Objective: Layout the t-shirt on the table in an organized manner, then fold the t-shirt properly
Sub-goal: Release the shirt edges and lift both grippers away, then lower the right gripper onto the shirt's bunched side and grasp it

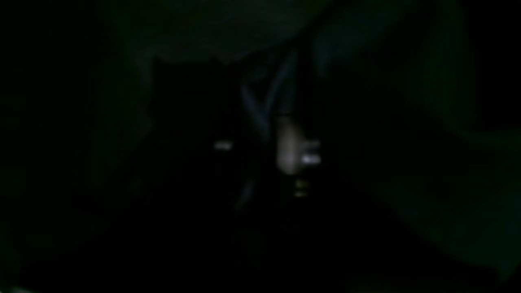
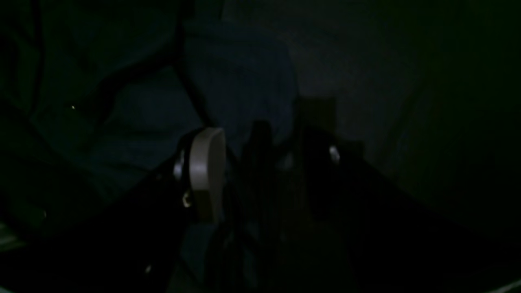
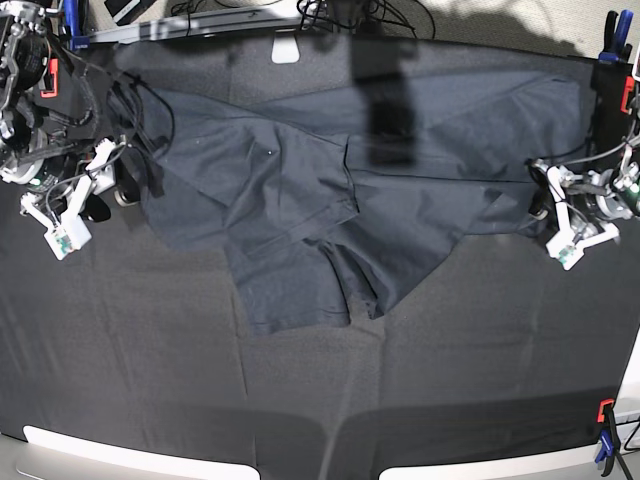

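on the left of the base view, the right arm's gripper (image 3: 118,190) is raised at the left edge of the t-shirt (image 3: 300,215), its white wrist housing and cables just outside the fabric. in the right wrist view, which is very dark, a pale finger (image 2: 206,173) stands on one side and a dark finger on the other with a clear gap between them, so the jaws stand wide apart; dark blue cloth (image 2: 240,81) lies right ahead of them, and whether any of it is caught between them cannot be told.

the slate-blue shirt lies spread across the upper middle of the table (image 3: 300,400), wide from left to right and still rumpled. one fold overlaps the middle, and a ragged lower portion hangs toward the near side, ending in two lobes. a small pale tag (image 3: 285,51) rests on the black cloth just beyond the shirt's far edge. a dark shadow band crosses the shirt's upper centre.

on the right, the left arm's gripper (image 3: 538,200) is down at the shirt's right tip, touching the fabric. its wrist view is almost black: only a pale finger (image 1: 287,144) and faint folds of cloth (image 1: 264,101) show, too dim to tell if the jaws are closed or pinching the shirt.

red and blue clamps (image 3: 604,420) sit at the table's right corners.
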